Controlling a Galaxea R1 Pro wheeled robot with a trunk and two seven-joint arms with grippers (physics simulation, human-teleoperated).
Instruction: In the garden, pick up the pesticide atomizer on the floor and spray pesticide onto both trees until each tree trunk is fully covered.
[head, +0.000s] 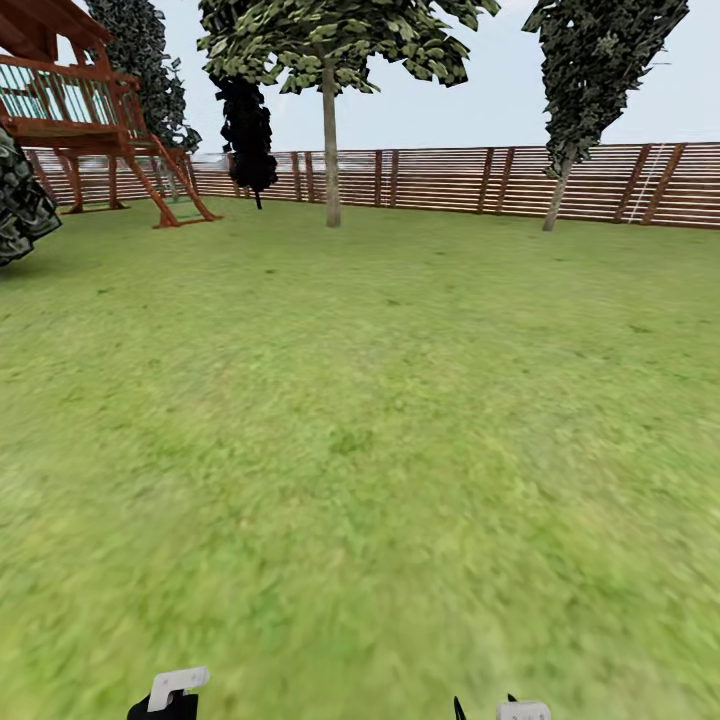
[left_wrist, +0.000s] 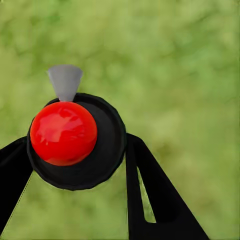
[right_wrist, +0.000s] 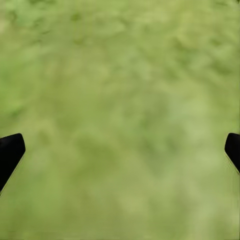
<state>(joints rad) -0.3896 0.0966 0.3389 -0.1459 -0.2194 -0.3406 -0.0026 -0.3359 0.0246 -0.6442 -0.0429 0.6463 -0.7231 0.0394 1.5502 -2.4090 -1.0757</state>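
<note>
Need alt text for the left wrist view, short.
Seen from above, the pesticide atomizer, with a red ball top, black round body and grey nozzle, sits between the two black fingers of the left hand. Blurry green grass floor lies behind it.
</note>
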